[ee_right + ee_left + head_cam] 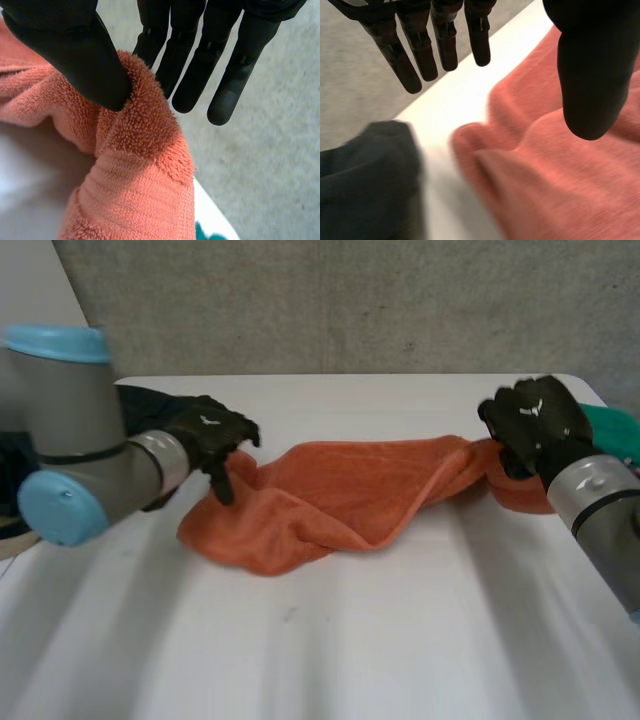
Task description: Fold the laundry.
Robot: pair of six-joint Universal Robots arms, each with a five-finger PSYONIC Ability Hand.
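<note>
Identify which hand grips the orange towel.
The right hand: its thumb pinches the towel against its fingers; the left hand hangs open, holding nothing.

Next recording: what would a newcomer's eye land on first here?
An orange towel lies rumpled across the middle of the white table. Its right end is raised off the table, pinched between the thumb and fingers of the right robot hand. The left robot hand hangs open over the towel's left end, next to a dark cloth.
</note>
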